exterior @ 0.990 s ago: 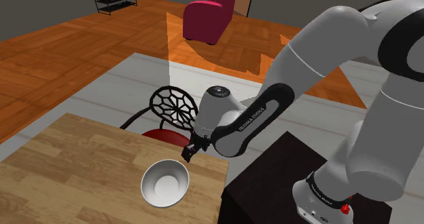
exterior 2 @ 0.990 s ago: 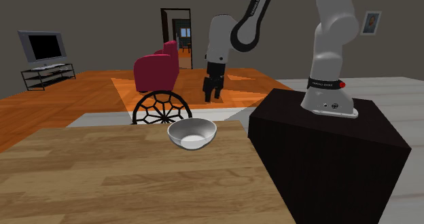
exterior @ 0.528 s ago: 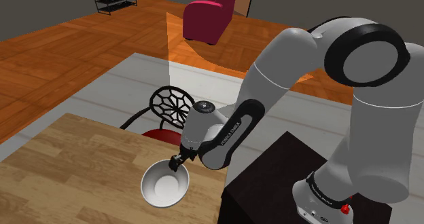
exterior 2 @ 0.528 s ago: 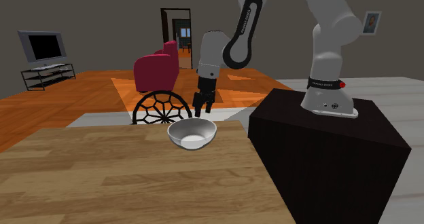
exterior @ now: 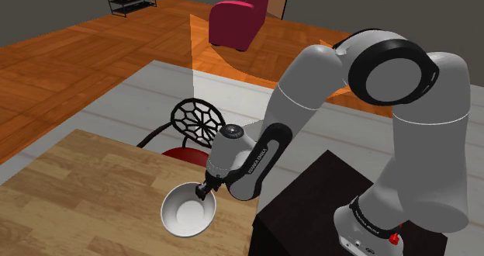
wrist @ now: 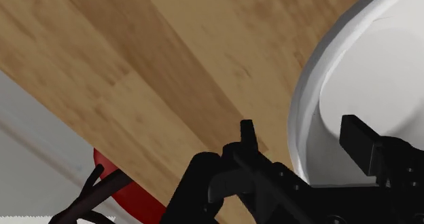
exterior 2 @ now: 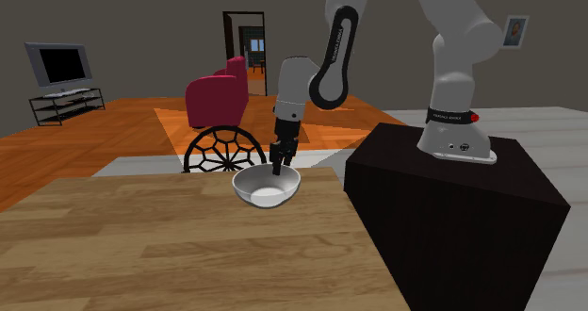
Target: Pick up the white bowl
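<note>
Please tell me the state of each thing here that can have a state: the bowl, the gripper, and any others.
Bowl: upright, empty, resting on the table, not lifted.
Gripper: open, lowered over the bowl's rim, one finger inside, one outside.
Chair: upright, standing against the table's edge.
TV: screen dark.
</note>
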Robot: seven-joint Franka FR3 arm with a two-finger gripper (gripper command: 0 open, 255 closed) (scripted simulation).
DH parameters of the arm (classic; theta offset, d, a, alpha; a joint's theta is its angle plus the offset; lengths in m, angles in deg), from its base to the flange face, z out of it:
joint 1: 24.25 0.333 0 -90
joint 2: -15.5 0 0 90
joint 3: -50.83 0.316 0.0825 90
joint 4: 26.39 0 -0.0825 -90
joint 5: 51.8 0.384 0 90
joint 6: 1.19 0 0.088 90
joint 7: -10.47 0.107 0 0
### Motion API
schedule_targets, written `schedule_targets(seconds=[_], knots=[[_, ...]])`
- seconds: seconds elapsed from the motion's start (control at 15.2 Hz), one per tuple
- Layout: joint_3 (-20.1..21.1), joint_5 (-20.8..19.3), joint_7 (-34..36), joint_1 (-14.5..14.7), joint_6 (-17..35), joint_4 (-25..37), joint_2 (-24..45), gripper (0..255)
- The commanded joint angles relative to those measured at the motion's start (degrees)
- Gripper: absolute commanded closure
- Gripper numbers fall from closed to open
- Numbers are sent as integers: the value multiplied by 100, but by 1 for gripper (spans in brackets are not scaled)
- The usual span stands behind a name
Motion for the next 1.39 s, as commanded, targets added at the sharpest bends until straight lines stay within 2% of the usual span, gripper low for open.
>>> schedule_targets(seconds=[0.0, 0.53, 1.32], knots=[[-4, -3, -4, -1, 18, 0, 16, 255], [-9, -3, 2, 10, 5, 21, 24, 255], [354, 200, -56, -301, -716, -262, -977, 255]])
